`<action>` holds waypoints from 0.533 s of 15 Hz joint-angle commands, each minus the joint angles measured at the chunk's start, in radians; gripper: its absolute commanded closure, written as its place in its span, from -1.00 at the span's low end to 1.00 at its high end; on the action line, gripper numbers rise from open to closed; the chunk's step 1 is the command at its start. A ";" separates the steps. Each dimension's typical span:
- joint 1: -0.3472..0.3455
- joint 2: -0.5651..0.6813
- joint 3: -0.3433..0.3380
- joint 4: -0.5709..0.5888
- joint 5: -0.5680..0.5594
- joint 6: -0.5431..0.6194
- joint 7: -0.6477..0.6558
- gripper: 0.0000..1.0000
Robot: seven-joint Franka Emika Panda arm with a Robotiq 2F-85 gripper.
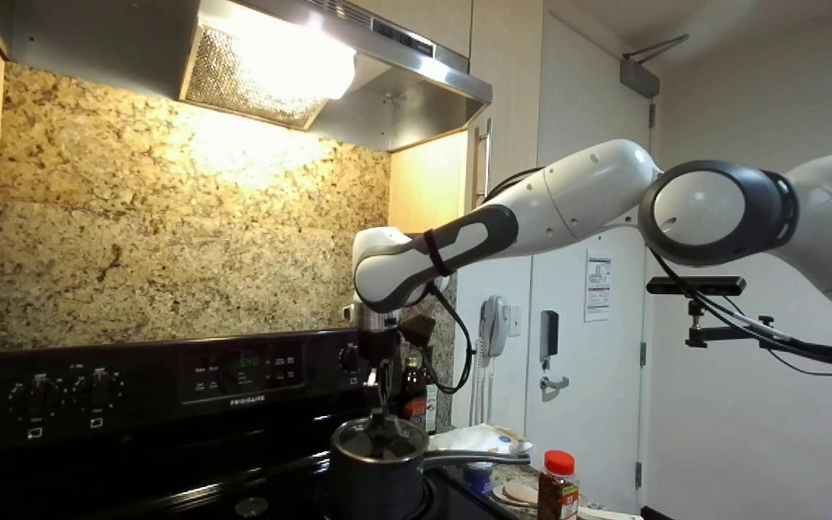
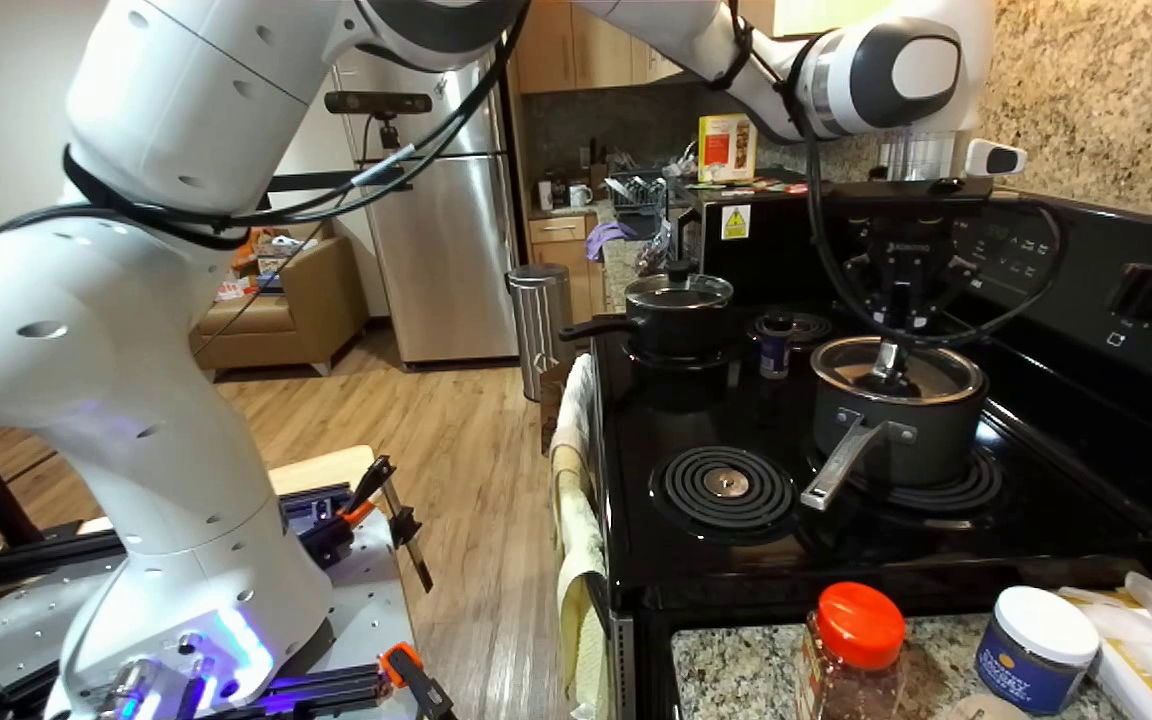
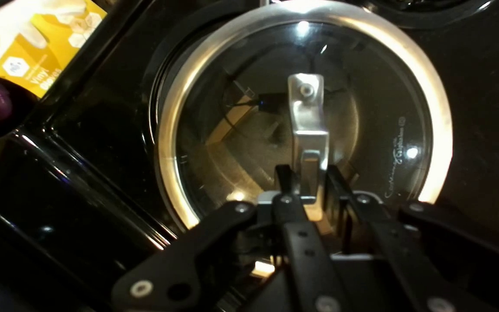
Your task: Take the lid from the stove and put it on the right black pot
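"Lid: glass disc, bright metal rim, arched metal handle. Location?"

"Seated, it appears, on the black pot, presumably the task's right one; pot on a coil burner of the stove. Rim looks level and centred in both exterior views; any hairline gap is too fine to tell."

"Tool, condition?"

"Clamped on the handle: fingers against both flanks, metal between, approach from above."

"Step in hand?"

"Judged: settling the lid, then release; task near its end. Handling note: ease down only until the rim bears all round. No hard push; glass and metal give little."

"Release, method?"

"Part the fingers evenly, so neither one drags the lid off centre. Verify daylight on both flanks of the handle, then rise straight up; a sideways exit could hook the arch and carry the lid along."

"Hazards, adjacent?"

"Item: pot's long handle, jutting out over the stove; a knock there could turn the pot beneath the lid. Item: second black pot, well apart, under its own cover; not to be disturbed."
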 commanded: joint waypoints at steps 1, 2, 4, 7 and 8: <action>-0.010 0.006 0.001 -0.001 -0.018 0.023 -0.022 0.90; -0.012 0.008 0.005 0.004 -0.016 0.020 -0.031 0.90; -0.009 0.014 0.006 0.016 -0.020 0.016 -0.038 0.90; -0.004 0.020 0.004 0.035 -0.029 0.007 -0.051 0.90; -0.001 0.020 0.003 0.040 -0.033 0.005 -0.053 0.90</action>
